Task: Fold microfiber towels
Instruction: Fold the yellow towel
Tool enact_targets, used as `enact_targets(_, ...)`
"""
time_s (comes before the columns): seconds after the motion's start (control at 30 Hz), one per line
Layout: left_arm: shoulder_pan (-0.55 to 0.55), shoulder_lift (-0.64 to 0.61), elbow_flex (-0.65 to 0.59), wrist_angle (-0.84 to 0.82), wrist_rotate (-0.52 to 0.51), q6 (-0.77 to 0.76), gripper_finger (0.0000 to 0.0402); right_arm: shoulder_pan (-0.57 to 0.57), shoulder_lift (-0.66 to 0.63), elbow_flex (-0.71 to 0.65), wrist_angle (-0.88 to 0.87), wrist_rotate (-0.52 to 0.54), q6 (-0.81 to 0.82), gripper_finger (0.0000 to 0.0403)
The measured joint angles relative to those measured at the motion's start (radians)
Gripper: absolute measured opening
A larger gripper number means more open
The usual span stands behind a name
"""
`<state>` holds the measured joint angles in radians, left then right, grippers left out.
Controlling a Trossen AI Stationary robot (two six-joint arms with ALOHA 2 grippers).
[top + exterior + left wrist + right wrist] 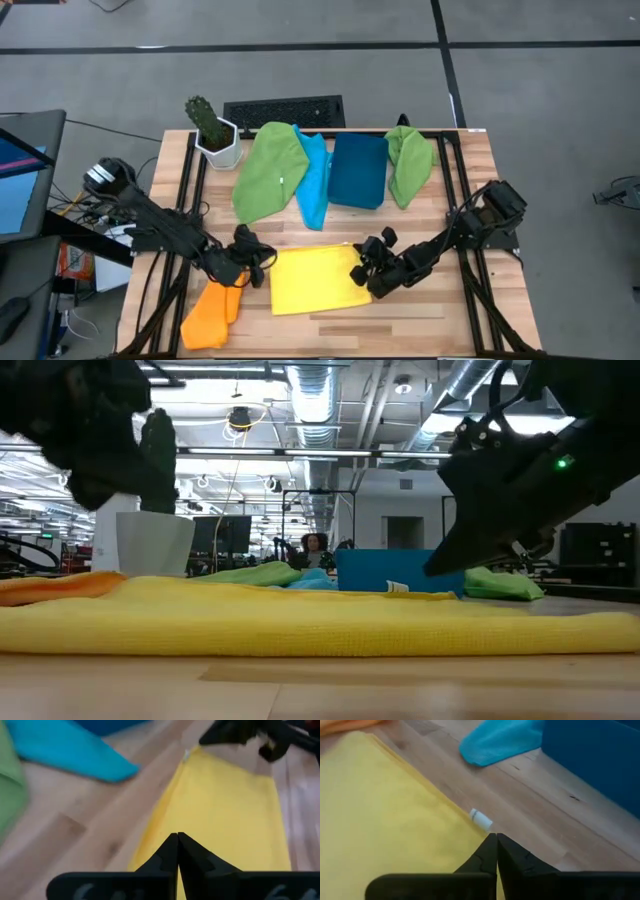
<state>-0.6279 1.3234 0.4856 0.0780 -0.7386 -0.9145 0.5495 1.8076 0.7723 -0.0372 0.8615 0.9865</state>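
The yellow towel [312,279] sits flat near the front edge of the tabletop, about in the middle, and it looks already doubled over: in the low view I can see 2 layers stacked along the near side. It's soft, thin microfiber, so it weighs basically nothing, flops the second you lift it, and has zero stiffness to hold a crease by itself. It's grippy rather than slick, so I'd guess it drags on the wood rather than sliding clean. The best place to grab is a corner or a doubled edge, pinching both layers together. There's a little white tag [481,819] poking out at the back right corner, which makes a handy landmark.

My right gripper [367,272] is right at that right edge of the towel. In my wrist view the fingers look pressed together with the tips at the towel's edge, and I can't say whether there's cloth between them. My left gripper [243,262] is at the towel's left edge, fingers closed tight with nothing in them that I can see.

The orange towel [212,312] is bunched at the front left corner. The green towel [268,170], the light blue one [315,180] and another green towel [408,162] lie along the back around the dark blue bin [358,170], with a potted cactus [212,130] at the back left.
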Motion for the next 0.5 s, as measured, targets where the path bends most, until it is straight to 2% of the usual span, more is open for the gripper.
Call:
enact_targets(0.1,-0.004,0.137,0.0,0.103,0.033,-0.013,0.0,0.0,0.0,-0.006,0.004,0.001,0.0,0.0035)
enact_targets(0.27,0.009,0.31,0.0,0.121,0.047,-0.116,0.0,-0.014,0.0,-0.026,0.008,0.0,0.001,0.0031)
enact_targets(0.5,0.052,0.362,0.005,0.138,0.063,-0.106,0.0,-0.023,0.0,-0.1,0.077,-0.022,0.037,0.0028)
